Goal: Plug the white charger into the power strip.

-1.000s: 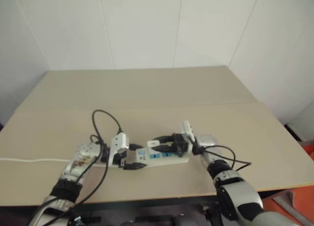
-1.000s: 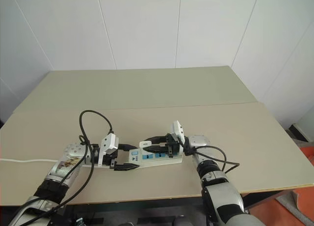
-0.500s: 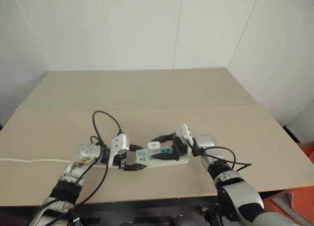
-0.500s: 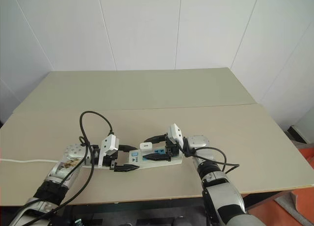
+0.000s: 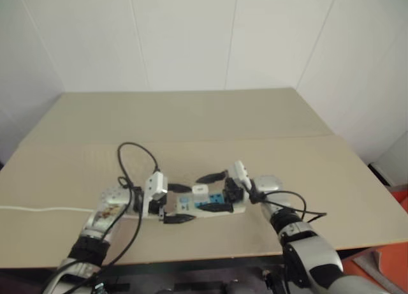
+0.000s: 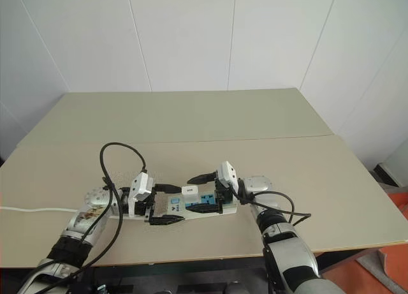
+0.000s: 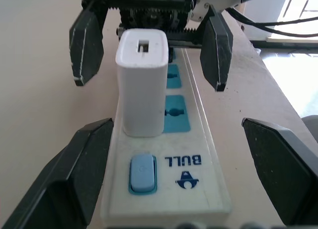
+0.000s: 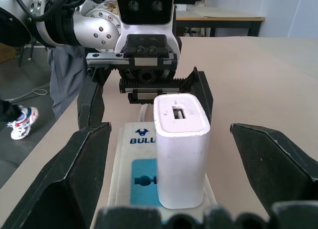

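Both hands stand spread wide, gripping nothing. Left hand (image 6: 160, 205) points along the strip from its switch end, one black finger (image 7: 82, 177) on each side of the long white rectangular plastic power strip (image 6: 191, 206), neither finger touching it in the left wrist view. Right hand (image 6: 203, 193) faces it from the opposite end of the strip, its two black fingers (image 8: 74, 182) likewise parted to either side, with open space between them and the small white rounded cube-shaped charger (image 6: 190, 191).

That charger stands upright on the strip, seated in the blue socket face nearest the switch, its slotted end facing up; no prongs show beneath it. In the left wrist view the charger (image 7: 143, 82) rises just past the blue rocker switch (image 7: 142, 174) and the blue printed logo, and two more blue socket faces (image 7: 175, 113) lie bare beyond it. The two hands point at each other with the charger between them.

The strip lies flat near the front edge of the pale tan wooden bench (image 6: 191, 122), its length running across the robot's front. A thin white cord (image 6: 32, 210) trails from the strip's side towards the bench's left edge. A black cable (image 6: 121, 157) loops up over the left arm. Plain white wall panels (image 6: 191, 32) stand behind the bench.
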Robot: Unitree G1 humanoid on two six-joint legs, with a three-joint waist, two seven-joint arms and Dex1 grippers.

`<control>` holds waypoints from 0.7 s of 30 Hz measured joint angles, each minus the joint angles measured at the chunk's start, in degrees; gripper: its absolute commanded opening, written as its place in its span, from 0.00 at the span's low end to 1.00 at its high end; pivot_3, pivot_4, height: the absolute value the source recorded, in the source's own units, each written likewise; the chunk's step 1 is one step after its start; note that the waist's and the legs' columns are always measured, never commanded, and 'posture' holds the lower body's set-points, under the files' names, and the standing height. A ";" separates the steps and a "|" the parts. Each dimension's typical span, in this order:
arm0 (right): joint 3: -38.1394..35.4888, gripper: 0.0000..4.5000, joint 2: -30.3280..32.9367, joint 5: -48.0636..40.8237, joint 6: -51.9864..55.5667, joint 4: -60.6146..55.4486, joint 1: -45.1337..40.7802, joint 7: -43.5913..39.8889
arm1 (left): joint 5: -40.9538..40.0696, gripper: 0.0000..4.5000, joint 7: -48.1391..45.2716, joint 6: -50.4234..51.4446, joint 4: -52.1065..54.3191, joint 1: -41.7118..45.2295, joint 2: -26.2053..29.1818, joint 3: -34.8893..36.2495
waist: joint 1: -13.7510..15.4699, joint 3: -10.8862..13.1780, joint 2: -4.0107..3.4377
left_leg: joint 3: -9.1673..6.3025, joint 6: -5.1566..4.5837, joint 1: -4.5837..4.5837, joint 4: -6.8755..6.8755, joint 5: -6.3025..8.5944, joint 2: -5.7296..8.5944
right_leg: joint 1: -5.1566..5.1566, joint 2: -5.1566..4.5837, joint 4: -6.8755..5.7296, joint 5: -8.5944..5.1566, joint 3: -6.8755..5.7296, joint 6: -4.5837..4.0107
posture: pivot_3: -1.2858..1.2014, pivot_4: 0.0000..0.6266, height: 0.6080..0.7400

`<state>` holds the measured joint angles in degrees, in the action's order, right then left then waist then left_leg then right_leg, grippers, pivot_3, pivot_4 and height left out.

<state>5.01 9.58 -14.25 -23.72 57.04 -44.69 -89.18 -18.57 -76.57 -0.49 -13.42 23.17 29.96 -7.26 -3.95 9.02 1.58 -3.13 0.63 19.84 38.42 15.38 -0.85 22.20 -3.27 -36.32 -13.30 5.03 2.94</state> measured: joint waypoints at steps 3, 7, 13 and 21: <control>-0.60 1.00 0.59 -0.92 -0.65 -1.65 0.37 0.04 | -3.65 0.99 -0.34 2.93 3.13 1.52 1.80 2.62 | 0.13 0.03 0.01 | -0.02 0.01 0.06 0.00 0.00 0.01 | 0.02 -0.02 0.04 0.02 -0.01 0.03 | 0.52 0.24 1.00; -0.15 1.00 6.53 -4.76 3.42 -8.33 3.07 -0.29 | -9.58 0.99 -5.12 9.47 7.06 4.11 8.58 6.74 | 0.31 0.40 -0.36 | -0.03 0.00 0.44 0.01 0.00 0.06 | 0.30 -0.08 0.14 0.01 -0.06 0.06 | 0.52 0.24 1.00; -1.78 1.00 21.82 -13.81 11.81 -24.14 1.88 -0.33 | -13.06 0.99 -10.65 12.44 7.77 6.27 12.87 8.56 | 0.18 0.96 -0.72 | 0.05 0.02 1.92 0.27 -0.03 0.09 | 2.02 -0.10 -0.43 0.03 0.02 0.02 | 0.52 0.24 1.00; 1.84 1.00 49.59 -18.77 22.96 -42.26 3.34 -0.36 | -10.28 0.99 -15.60 4.35 6.63 -1.87 20.14 7.33 | 0.07 1.47 -0.80 | 0.16 0.00 1.99 0.36 -0.03 0.02 | 2.05 -0.05 -0.38 0.01 0.04 -0.01 | 0.52 0.24 1.00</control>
<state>6.84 59.17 -33.02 -0.75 14.78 -41.36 -89.54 -28.85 -92.17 3.86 -6.79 21.30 50.10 0.07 -3.88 10.49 0.78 -2.96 0.63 21.83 38.78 15.35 -0.82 24.25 -3.33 -36.70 -13.29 5.07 2.93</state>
